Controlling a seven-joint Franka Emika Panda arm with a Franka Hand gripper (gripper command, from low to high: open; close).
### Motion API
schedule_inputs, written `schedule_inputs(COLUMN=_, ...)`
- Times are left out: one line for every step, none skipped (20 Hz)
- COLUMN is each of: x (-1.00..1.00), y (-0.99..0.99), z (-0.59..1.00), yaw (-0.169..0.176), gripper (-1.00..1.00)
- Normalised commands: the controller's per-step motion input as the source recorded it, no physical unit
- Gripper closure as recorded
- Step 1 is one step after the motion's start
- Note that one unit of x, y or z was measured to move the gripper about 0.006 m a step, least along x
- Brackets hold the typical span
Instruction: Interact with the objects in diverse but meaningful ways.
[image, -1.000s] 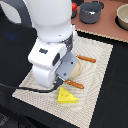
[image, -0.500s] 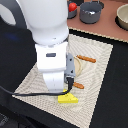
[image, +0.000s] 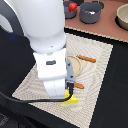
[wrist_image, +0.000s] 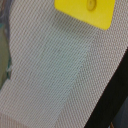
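- Panda arm (image: 42, 35) fills most of the exterior view, wrist lowered over the near part of the woven placemat (image: 102, 55) on the dark tabletop (image: 112, 100).
- Placemat also carries a pale round disc (image: 75, 64) and two orange sticks (image: 86, 59), partly hidden by the arm.
- Grey pot (image: 91, 12) and red tomato (image: 72, 7) sit side by side at the far edge, untouched.
- Yellow cheese wedge (image: 71, 98) lies flat on the mat, poking out just under the wrist; wrist view shows it (wrist_image: 86, 11) at the frame edge, off-centre.
- Gripper: fingers only partly visible in the exterior view, apart.
- Step, as a judgement: approach/align on the cheese, no grasp evident.
- Next move likely needs shifting to centre over the wedge, then descending.
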Motion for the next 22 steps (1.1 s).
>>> schedule_inputs(x=0.75, y=-0.18, z=0.18, yaw=-0.085, gripper=-1.00)
schedule_inputs(x=0.73, y=-0.21, z=0.20, yaw=-0.079, gripper=-1.00)
schedule_inputs(x=0.72, y=-0.19, z=0.15, yaw=-0.071, gripper=-1.00)
schedule_inputs(x=0.72, y=-0.18, z=0.14, yaw=-0.057, gripper=-1.00)
schedule_inputs(x=0.69, y=-0.21, z=0.12, yaw=-0.039, gripper=-1.00)
schedule_inputs(x=0.68, y=-0.21, z=0.09, yaw=-0.031, gripper=-1.00)
schedule_inputs(x=0.66, y=-0.21, z=0.01, yaw=-0.032, gripper=-1.00)
schedule_inputs(x=0.57, y=-0.24, z=0.01, yaw=-0.044, gripper=-1.00)
schedule_inputs(x=0.52, y=-0.23, z=0.00, yaw=-0.059, gripper=-1.00)
schedule_inputs(x=0.48, y=-0.22, z=0.00, yaw=-0.062, gripper=-1.00)
schedule_inputs(x=0.45, y=-0.19, z=0.00, yaw=-0.058, gripper=-1.00)
schedule_inputs(x=0.38, y=-0.16, z=0.00, yaw=-0.044, gripper=-1.00)
schedule_inputs(x=0.33, y=-0.17, z=0.00, yaw=-0.026, gripper=-1.00)
schedule_inputs(x=0.37, y=-0.15, z=-0.01, yaw=-0.015, gripper=-1.00)
schedule_inputs(x=0.42, y=-0.12, z=0.00, yaw=-0.015, gripper=-1.00)
schedule_inputs(x=0.41, y=-0.12, z=0.00, yaw=-0.014, gripper=-1.00)
schedule_inputs(x=0.43, y=-0.12, z=0.00, yaw=-0.013, gripper=-1.00)
schedule_inputs(x=0.46, y=-0.10, z=0.00, yaw=-0.013, gripper=-1.00)
schedule_inputs(x=0.48, y=-0.10, z=0.00, yaw=-0.018, gripper=-1.00)
schedule_inputs(x=0.54, y=-0.06, z=0.00, yaw=-0.032, gripper=-1.00)
schedule_inputs(x=0.54, y=-0.06, z=0.00, yaw=-0.056, gripper=-1.00)
schedule_inputs(x=0.55, y=-0.05, z=0.00, yaw=-0.073, gripper=-1.00)
